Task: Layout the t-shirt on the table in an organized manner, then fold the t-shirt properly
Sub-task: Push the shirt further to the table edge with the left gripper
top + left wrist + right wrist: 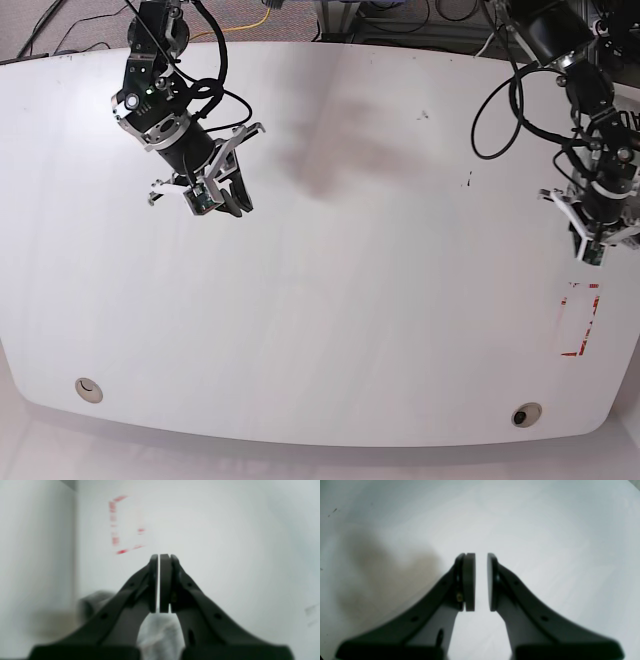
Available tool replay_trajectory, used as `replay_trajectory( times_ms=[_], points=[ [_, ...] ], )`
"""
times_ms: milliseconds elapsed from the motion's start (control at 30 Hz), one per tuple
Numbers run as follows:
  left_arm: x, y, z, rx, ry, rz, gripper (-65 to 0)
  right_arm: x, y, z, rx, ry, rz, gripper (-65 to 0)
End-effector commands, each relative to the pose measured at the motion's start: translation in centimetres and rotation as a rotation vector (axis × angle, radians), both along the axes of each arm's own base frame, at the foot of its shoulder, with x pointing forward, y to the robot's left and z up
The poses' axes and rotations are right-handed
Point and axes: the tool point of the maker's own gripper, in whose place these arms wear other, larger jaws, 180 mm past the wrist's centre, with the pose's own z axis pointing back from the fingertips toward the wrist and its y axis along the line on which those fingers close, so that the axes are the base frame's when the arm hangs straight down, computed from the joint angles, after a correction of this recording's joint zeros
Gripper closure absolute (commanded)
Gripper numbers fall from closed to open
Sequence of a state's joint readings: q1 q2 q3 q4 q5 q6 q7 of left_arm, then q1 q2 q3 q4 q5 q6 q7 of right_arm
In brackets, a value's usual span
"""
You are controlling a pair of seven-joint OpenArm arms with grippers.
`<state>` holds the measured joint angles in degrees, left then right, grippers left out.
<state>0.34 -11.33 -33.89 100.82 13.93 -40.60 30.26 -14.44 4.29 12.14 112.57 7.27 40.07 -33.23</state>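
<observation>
- Red outline mark (580,320) near the table (330,330) front edge.
- Just behind, left gripper (159,555), pads pressed together on nothing.
- Beneath it, blurred pale crumpled patch (160,635); cannot tell whether t-shirt.
- Farthest, right gripper (481,555), narrowly parted, empty.

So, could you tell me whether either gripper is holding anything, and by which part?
Nothing is held: the left gripper is shut with nothing between its pads, and the right gripper is slightly open and empty.
</observation>
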Motion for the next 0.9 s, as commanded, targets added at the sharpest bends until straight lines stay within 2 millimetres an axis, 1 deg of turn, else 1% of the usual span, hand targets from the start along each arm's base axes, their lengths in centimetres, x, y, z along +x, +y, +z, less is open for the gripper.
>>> replay_trajectory(
  times_ms=[0, 67, 167, 233, 333, 467, 533, 600, 733, 867],
  points=[
    [-0.1, 2.8, 2.6, 0.081, -0.035, 0.026, 0.0, 0.5, 0.2, 1.5, 0.022, -0.055, 0.003, -7.5],
    [-0.4, 4.5, 3.3, 0.108, -0.033, 0.05, 0.0, 0.5, 0.2, 1.5, 0.022, -0.054, 0.003, -7.5],
    [-1.4, 7.5, 3.1, 0.117, -0.01, 0.108, 0.0, 0.4, 0.2, 1.4, 0.022, -0.052, 0.003, -7.5],
    [-2.1, 9.4, 2.7, 0.11, 0.009, 0.149, 0.0, 0.4, 0.2, 1.4, 0.022, -0.052, 0.003, -7.5],
    [-3.0, 11.4, 1.4, 0.086, 0.05, 0.193, 0.0, 0.4, 0.2, 1.4, 0.022, -0.052, 0.003, -7.5],
    [-3.3, 12.9, 0.2, 0.057, 0.085, 0.224, 0.0, 0.4, 0.4, 1.7, 0.045, -0.056, 0.006, -7.5],
    [-3.7, 13.4, -1.1, 0.03, 0.114, 0.239, 0.0, 0.4, 0.7, 2.0, 0.072, -0.061, 0.011, -7.5],
    [-4.6, 14.1, -2.5, -0.003, 0.14, 0.27, 0.0, 0.3, 0.8, 2.1, 0.093, -0.059, 0.015, -7.5],
    [-6.3, 15.4, -4.3, -0.057, 0.172, 0.329, 0.0, 0.1, 0.7, 1.8, 0.1, -0.032, 0.014, -7.5],
    [-7.6, 15.7, -6.8, -0.11, 0.222, 0.36, 0.0, 0.1, 0.7, 1.8, 0.101, -0.027, 0.014, -7.5]
  ],
)
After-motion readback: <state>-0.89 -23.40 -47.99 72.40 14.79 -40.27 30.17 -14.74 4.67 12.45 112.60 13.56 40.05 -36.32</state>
